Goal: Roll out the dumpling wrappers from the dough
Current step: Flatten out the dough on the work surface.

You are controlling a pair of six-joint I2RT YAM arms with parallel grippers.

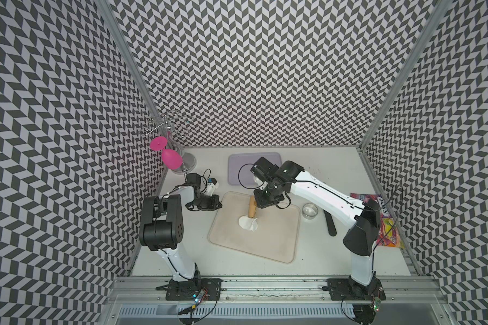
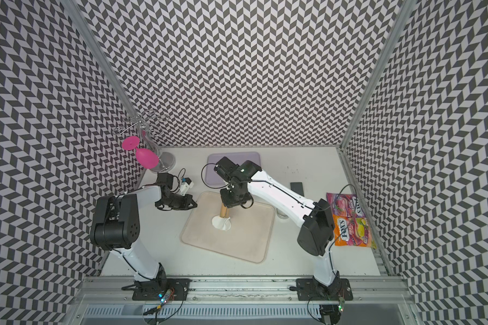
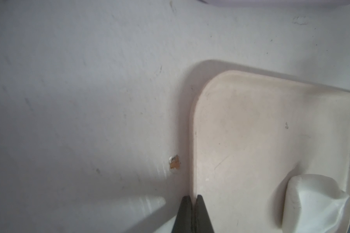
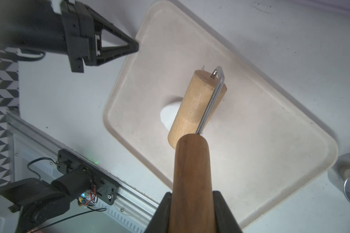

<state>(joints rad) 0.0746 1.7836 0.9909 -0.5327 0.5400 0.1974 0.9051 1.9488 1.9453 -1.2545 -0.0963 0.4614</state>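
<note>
Candy bag (image 2: 352,225), pink goblet (image 1: 171,160)

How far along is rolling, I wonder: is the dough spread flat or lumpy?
Lumpy: the dough looks thick and creased on the tray, no thin sheet.

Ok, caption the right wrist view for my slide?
Right pincer grips the wooden roller over the dough on the beige tray.

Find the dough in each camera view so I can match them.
Top view: dough below centre, at roller end.
Top view: dough slightly left of centre.
Left wrist: dough near frame edge.
Right wrist: dough mid-frame, partly behind roller.
Shared landmark: beige tray beneath it.
</note>
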